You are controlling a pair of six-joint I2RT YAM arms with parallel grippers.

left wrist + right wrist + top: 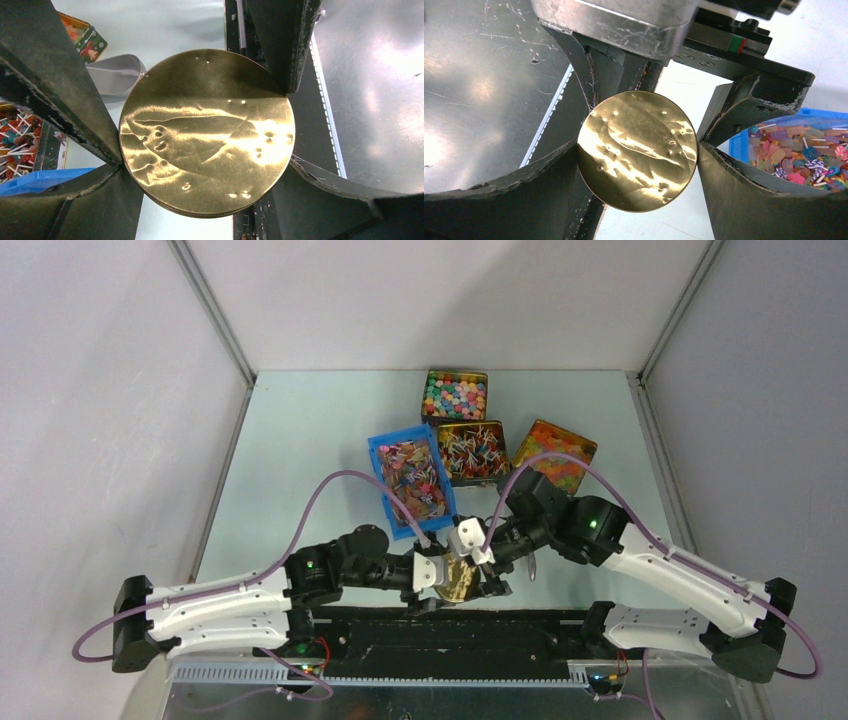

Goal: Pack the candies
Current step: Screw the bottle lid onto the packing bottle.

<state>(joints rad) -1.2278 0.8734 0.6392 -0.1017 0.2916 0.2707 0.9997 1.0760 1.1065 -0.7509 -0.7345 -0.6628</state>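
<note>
The candies (415,478) are small mixed orange, pink, purple and white sweets that fill a blue bin (379,462) at mid table; they also show in the right wrist view (796,155). Both grippers meet at the near edge on one round gold tin (458,578). My left gripper (438,578) is shut on the tin's rim from the left, as the left wrist view (206,160) shows around the tin (207,132). My right gripper (482,568) is closing on the same tin (638,157) in the right wrist view (638,145), from the opposite side.
Three open tins stand to the right of and behind the bin: pastel balls (455,395), stick sweets (474,452), and glossy orange-yellow jelly pieces (553,452). A grey scoop (116,74) lies on the table by the grippers. The black base rail (450,625) runs just below the tin.
</note>
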